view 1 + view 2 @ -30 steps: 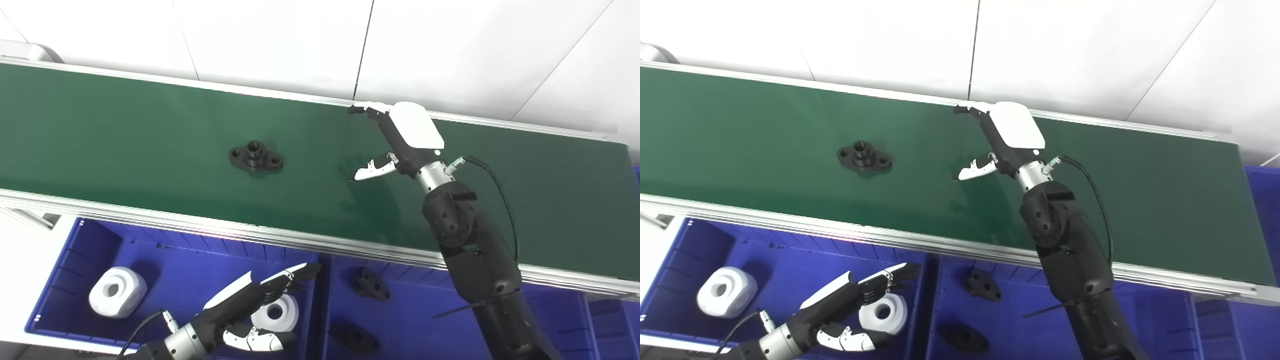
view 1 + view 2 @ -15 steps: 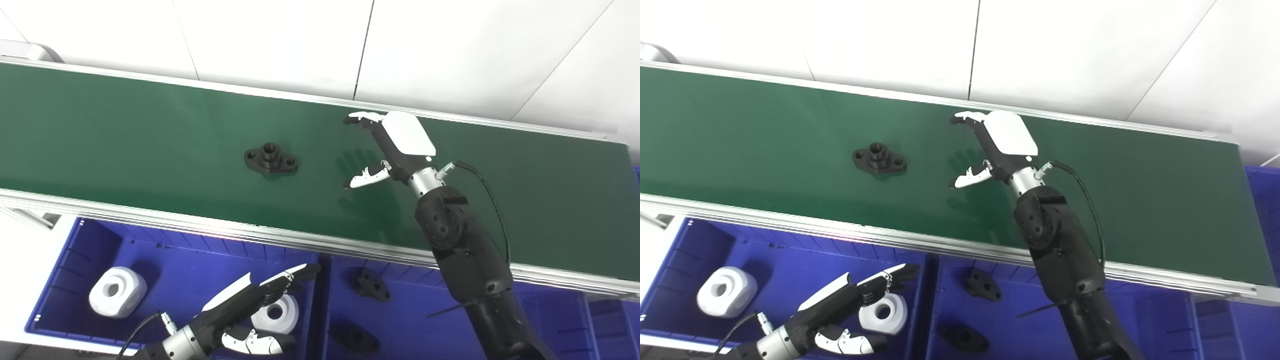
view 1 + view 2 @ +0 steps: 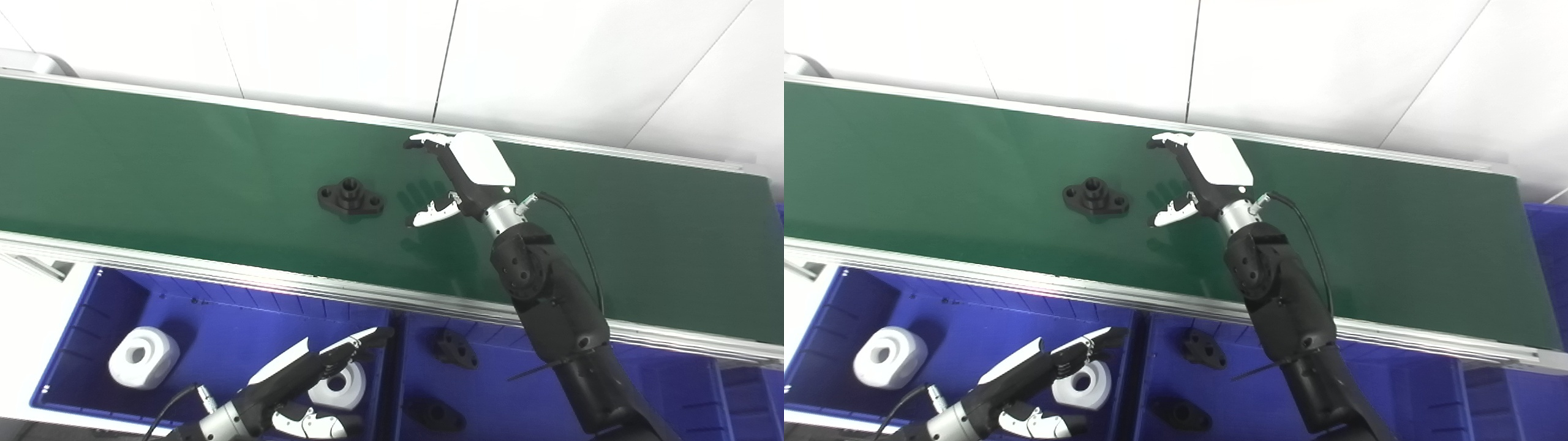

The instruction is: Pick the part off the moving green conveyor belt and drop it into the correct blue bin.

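Observation:
A black flanged part (image 3: 350, 199) lies on the green conveyor belt (image 3: 153, 159), also in the right eye view (image 3: 1096, 199). My right hand (image 3: 456, 177) is open over the belt, just right of the part, fingers and thumb spread toward it, not touching it. My left hand (image 3: 300, 386) is open and empty, low over the left blue bin (image 3: 86, 318).
The left blue bin holds two white parts (image 3: 144, 358) (image 3: 337, 386). The blue bin to its right (image 3: 508, 398) holds two black flanged parts (image 3: 456, 350) (image 3: 435, 415). An aluminium rail (image 3: 245, 278) runs between belt and bins. A white wall stands behind the belt.
The black part has travelled right along the belt. My right hand has moved left and lower toward it, staying open. My left hand has dropped slightly.

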You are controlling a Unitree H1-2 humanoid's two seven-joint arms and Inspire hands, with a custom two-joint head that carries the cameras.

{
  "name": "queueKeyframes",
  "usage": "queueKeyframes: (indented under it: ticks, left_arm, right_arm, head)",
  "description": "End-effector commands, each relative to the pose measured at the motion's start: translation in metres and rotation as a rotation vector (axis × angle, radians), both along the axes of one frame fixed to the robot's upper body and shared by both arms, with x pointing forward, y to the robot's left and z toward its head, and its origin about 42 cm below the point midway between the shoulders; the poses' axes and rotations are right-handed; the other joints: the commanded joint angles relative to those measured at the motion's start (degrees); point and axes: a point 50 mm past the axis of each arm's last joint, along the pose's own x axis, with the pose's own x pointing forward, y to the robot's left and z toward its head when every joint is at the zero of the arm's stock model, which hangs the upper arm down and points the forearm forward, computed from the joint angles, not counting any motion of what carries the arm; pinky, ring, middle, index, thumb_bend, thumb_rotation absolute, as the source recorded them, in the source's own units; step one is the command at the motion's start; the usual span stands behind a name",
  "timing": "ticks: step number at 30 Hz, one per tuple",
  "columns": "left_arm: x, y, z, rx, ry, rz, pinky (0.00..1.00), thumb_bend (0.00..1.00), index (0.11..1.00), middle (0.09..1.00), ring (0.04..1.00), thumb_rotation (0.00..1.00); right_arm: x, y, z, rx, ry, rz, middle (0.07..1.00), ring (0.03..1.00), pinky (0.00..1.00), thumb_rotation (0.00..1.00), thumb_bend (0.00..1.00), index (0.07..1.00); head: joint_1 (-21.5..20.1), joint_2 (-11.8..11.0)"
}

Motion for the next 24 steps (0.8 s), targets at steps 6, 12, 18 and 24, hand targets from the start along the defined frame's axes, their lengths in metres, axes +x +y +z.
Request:
queueKeyframes:
  ticks: [6, 12, 18, 24]
  left_arm:
    - [-0.002, 0.001, 0.008, -0.019, -0.035, 0.001, 0.92, 0.43, 0.957, 0.984, 0.968, 0.48]
    - [0.0, 0.001, 0.009, -0.015, -0.048, -0.003, 0.92, 0.43, 0.958, 0.983, 0.964, 0.49]
    - [-0.001, 0.001, 0.01, -0.013, -0.045, -0.002, 0.92, 0.43, 0.955, 0.981, 0.963, 0.5]
    - [-0.002, 0.001, 0.012, -0.013, -0.043, 0.0, 0.91, 0.42, 0.957, 0.983, 0.963, 0.48]
  right_arm:
    - [0.008, 0.018, 0.022, 0.035, -0.069, 0.02, 0.777, 0.755, 0.68, 0.14, 0.85, 0.768]
    - [0.008, 0.028, 0.019, 0.006, -0.061, 0.046, 0.789, 0.768, 0.7, 0.17, 0.83, 0.78]
    - [0.01, 0.035, 0.017, -0.007, -0.047, 0.051, 0.806, 0.79, 0.72, 0.16, 0.83, 0.786]
    - [0.014, 0.037, 0.006, -0.032, -0.053, 0.06, 0.78, 0.76, 0.69, 0.11, 0.86, 0.762]
  head:
    - [0.0, 0.0]
    - [0.1, 0.1]
    - [0.0, 0.4]
    - [0.2, 0.6]
